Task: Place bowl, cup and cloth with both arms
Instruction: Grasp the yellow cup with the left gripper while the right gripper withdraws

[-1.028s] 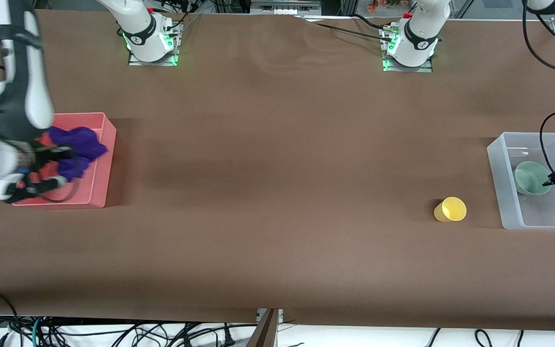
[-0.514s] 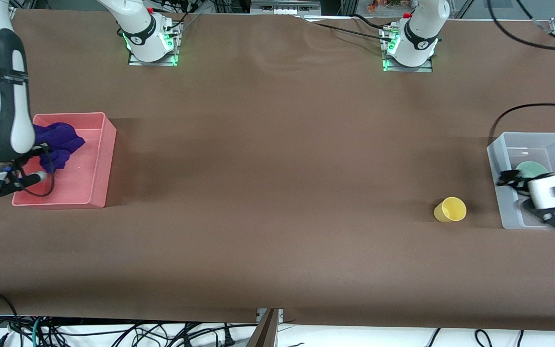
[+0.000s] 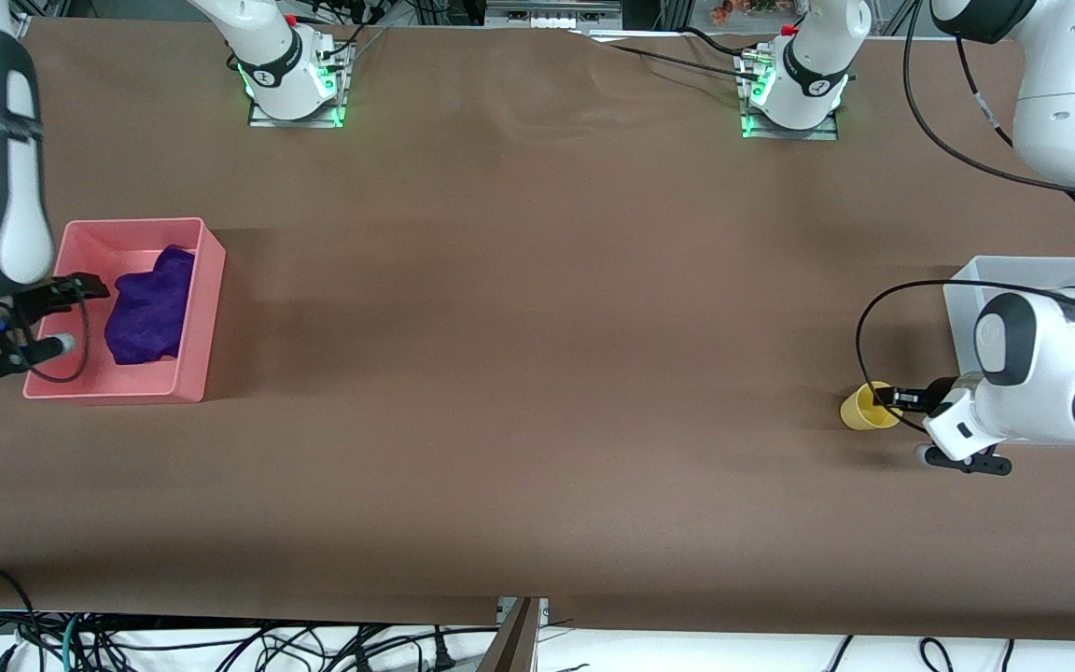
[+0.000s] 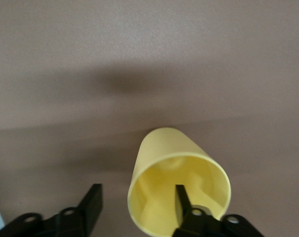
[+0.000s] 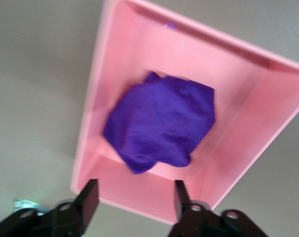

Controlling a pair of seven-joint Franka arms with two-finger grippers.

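The yellow cup (image 3: 864,409) lies on its side on the brown table, mouth toward the left arm's end. My left gripper (image 3: 894,398) is open at the cup's mouth. In the left wrist view one finger (image 4: 183,200) is inside the cup (image 4: 169,153) and the other is outside it. The purple cloth (image 3: 150,308) lies crumpled in the pink bin (image 3: 197,308). My right gripper (image 3: 66,315) is open and empty over that bin's edge. The right wrist view shows the cloth (image 5: 161,121) below the gripper (image 5: 134,190). The bowl is hidden by the left arm.
A clear plastic bin (image 3: 959,289) stands beside the cup toward the left arm's end, mostly covered by the left arm. The pink bin (image 5: 268,98) stands at the right arm's end. Both arm bases stand along the table's back edge.
The left gripper has moved from the clear bin to the cup's mouth. The right gripper has let go of the cloth, which now lies in the pink bin, and drawn back.
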